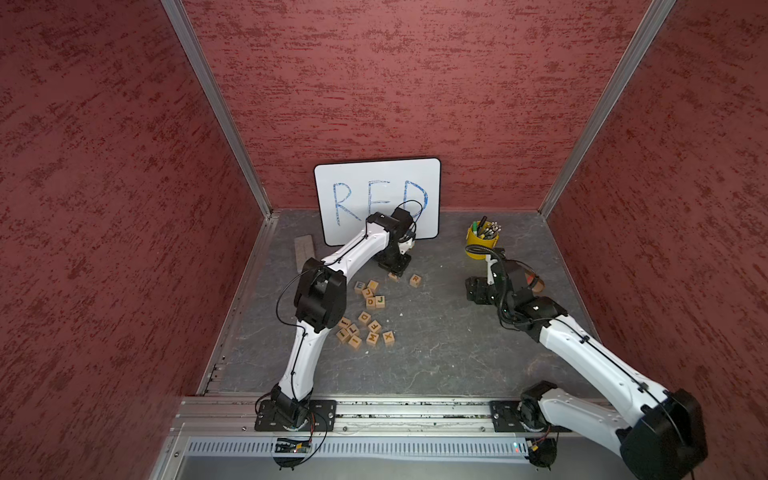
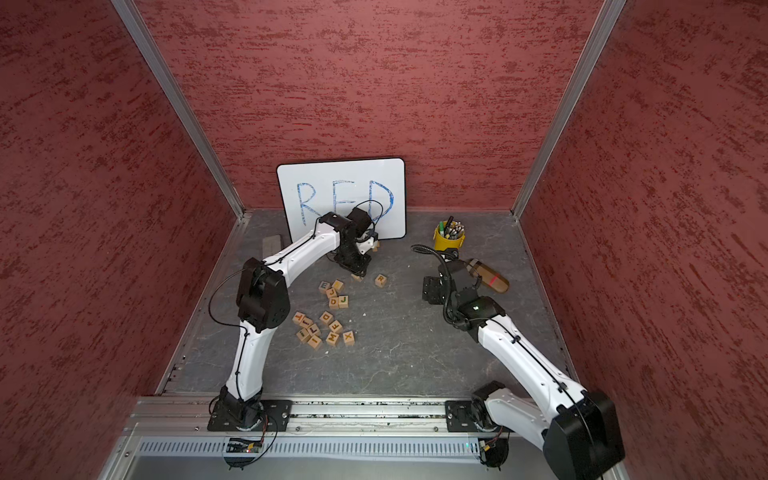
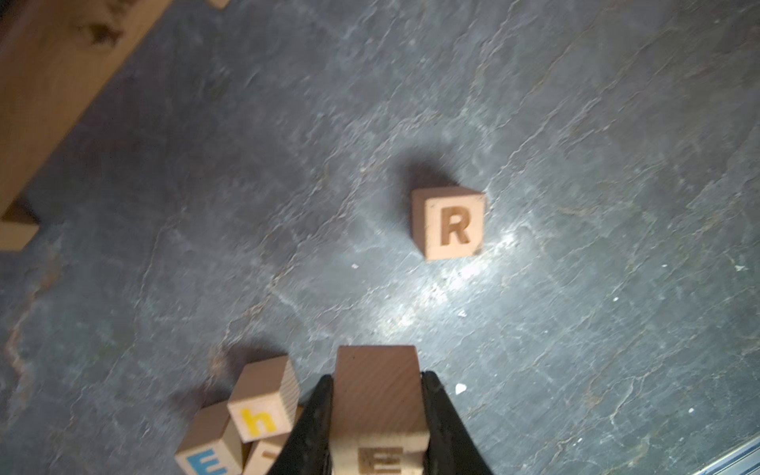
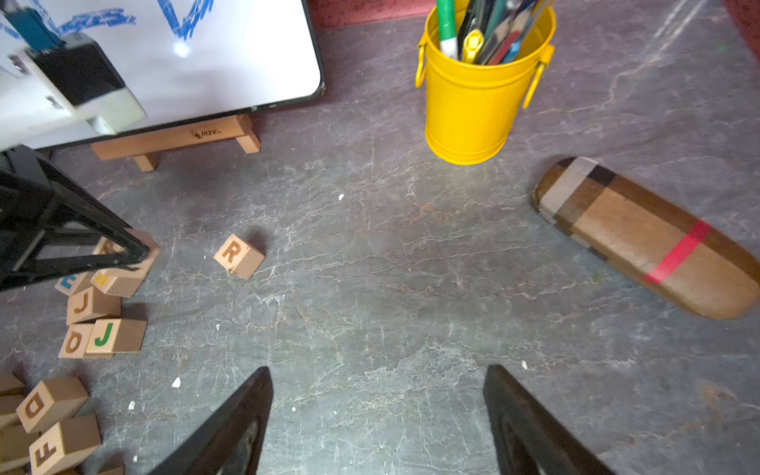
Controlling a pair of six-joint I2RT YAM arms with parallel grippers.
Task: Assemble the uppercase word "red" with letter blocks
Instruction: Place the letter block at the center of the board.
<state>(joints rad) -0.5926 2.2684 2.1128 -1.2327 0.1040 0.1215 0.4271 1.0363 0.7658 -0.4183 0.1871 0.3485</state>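
One of three, the E block (image 3: 376, 395) sits pinched by flat opposite sides in the left hand (image 3: 378, 375), near the R block (image 3: 452, 226) on the desk (image 3: 575, 123); the D block (image 4: 35, 405) lies among spares (image 4: 115, 335). Likely light, stiff wood. The right hand (image 4: 378, 369) stands wide, empty.

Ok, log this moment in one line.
left claw: shut on E block | right claw: open, empty | R block: standing alone, free | D block: not yet picked

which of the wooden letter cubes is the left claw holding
The pale wooden cube printed with an orange E: it alone is clamped in the left claw. The orange R cube and the blue E cube lie loose.
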